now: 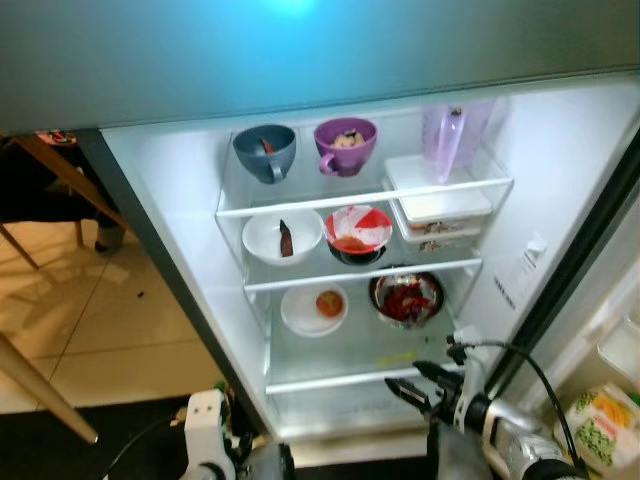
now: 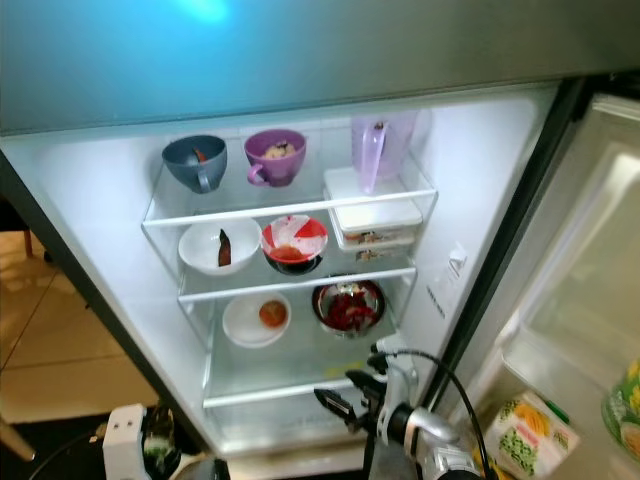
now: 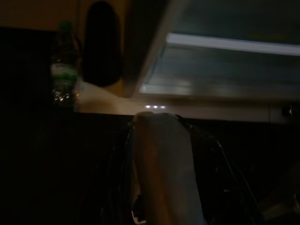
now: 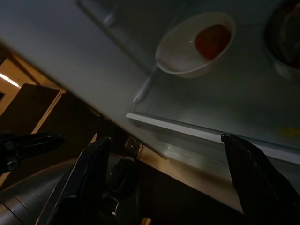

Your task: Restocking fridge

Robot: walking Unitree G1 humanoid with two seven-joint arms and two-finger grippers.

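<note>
Two end effectors: both sit low, in front of the open fridge [image 1: 180, 230]
Right end effector [image 1: 412, 384]: fingers [image 4: 93, 173] spread wide apart, nothing between them, hovering just off the front edge of the bottom shelf [image 1: 330, 378]
Left end effector [image 1: 205, 425]: down by the fridge's lower left corner; left wrist view is super dark, so can't tell if it's spread or pressed together
Left wrist extras: a plastic bottle [image 3: 63, 70] stands in the gloom, hard to make out more
Door side: a carton with a peas picture [image 1: 600, 425] in the door bin at the right
Bottom shelf: white bowl with an orange blob [image 1: 315, 307] on the left, steel bowl of red stuff [image 1: 407, 298] on the right
Middle shelf: white bowl with a dark strip [image 1: 282, 236] at the left, red and white bowl [image 1: 358, 231] mid, stacked white lidded boxes [image 1: 440, 205] at the right end
Top shelf: blue-grey mug [image 1: 265, 152] on the left, purple mug [image 1: 345, 145] beside it, pale lilac pitcher [image 1: 452, 135] in the right back corner
</note>
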